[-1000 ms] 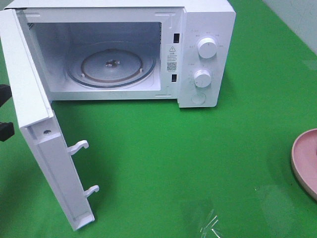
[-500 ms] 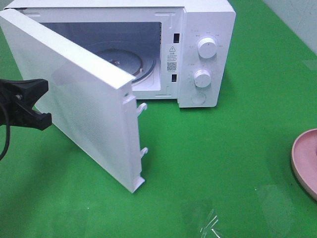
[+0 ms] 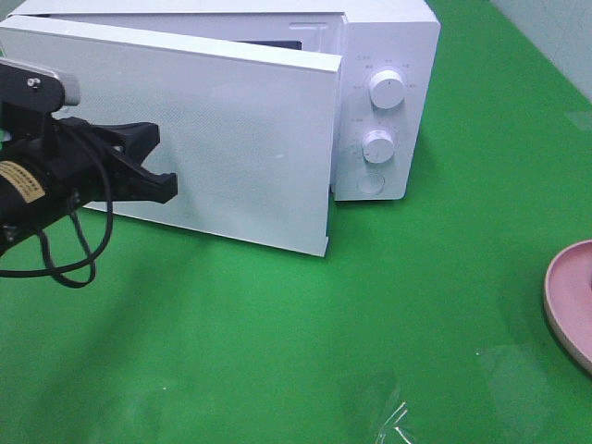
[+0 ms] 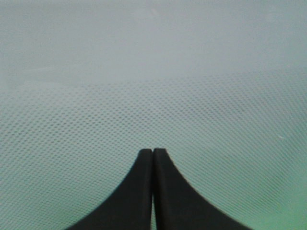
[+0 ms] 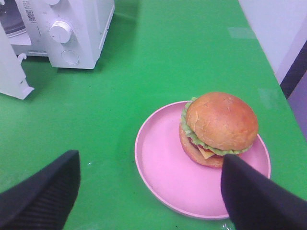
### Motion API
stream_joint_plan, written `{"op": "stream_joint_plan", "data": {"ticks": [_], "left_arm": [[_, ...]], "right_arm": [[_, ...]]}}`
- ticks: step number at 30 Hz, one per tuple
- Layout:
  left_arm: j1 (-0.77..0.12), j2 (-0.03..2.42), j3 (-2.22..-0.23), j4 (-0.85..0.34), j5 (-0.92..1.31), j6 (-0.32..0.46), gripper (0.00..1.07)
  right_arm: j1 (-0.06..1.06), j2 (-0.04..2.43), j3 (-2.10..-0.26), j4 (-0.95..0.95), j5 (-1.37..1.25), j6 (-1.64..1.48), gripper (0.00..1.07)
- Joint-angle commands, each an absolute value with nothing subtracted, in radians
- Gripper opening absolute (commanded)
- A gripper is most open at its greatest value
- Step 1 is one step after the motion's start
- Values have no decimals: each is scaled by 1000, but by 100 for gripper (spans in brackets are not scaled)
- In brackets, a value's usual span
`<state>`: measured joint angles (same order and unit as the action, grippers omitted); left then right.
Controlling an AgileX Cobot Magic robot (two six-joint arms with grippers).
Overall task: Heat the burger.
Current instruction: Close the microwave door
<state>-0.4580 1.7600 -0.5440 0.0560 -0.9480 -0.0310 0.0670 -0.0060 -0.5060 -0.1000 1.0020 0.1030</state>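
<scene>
The burger [image 5: 218, 127], with a tan bun and a lettuce edge, lies on a pink plate [image 5: 163, 172] in the right wrist view. My right gripper [image 5: 148, 201] hovers open above the plate's near side, one finger on each side of it, touching nothing. The white microwave [image 3: 384, 55] stands at the back of the green table. Its door [image 3: 240, 139] is swung almost shut, with a narrow gap left at the latch side. My left gripper [image 3: 153, 176] is shut, and its fingertips [image 4: 144, 158] press against the door's dotted outer face. The exterior view cuts the burger off.
Only the rim of the pink plate [image 3: 569, 301] shows at the right edge of the exterior view. A scrap of clear film [image 3: 388, 421] lies near the table's front edge. Two knobs and a round button [image 3: 370, 183] sit on the microwave's right panel.
The microwave door has swung from wide open to nearly shut. My left gripper came in from the left and moved right against the door. The plate has not moved.
</scene>
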Motion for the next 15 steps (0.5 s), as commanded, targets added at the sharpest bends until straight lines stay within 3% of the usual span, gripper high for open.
{"op": "stream_joint_plan", "data": {"ticks": [1,7,15], "left_arm": [[-493,1784,-588,24,-956,-26,0],[-563,1863,-723,-67,-900,-12,0],[-606,1949,-895,-100,-846,-11,0]], "right_arm": [[60,-29,-505,-99,1001,94,76],[60,-29,-505,-99,1001,94,76],[60,-29,-505,-99,1001,94,76]]}}
